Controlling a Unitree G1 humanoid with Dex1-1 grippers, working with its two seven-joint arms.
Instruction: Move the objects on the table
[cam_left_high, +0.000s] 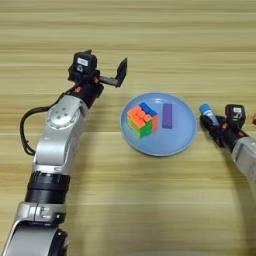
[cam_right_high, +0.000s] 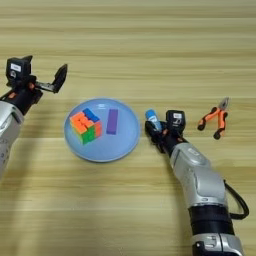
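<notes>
The blue stick (cam_right_high: 153, 119) with its lighter blue cap lies between the fingers of my right gripper (cam_right_high: 156, 129), which is opening just right of the blue plate's rim (cam_right_high: 131, 144). I cannot tell whether the stick touches the table (cam_right_high: 150, 45). The small orange item, a pair of orange-handled pliers (cam_right_high: 215, 118), lies on the wood further right, apart from the gripper. My left gripper (cam_left_high: 106, 64) hovers open and holding nothing, up and left of the plate (cam_left_high: 185, 140).
On the plate are a multicoloured puzzle cube (cam_left_high: 142, 120) and a purple block (cam_left_high: 167, 115). The left arm's black cable (cam_left_high: 24, 131) loops out at the left edge.
</notes>
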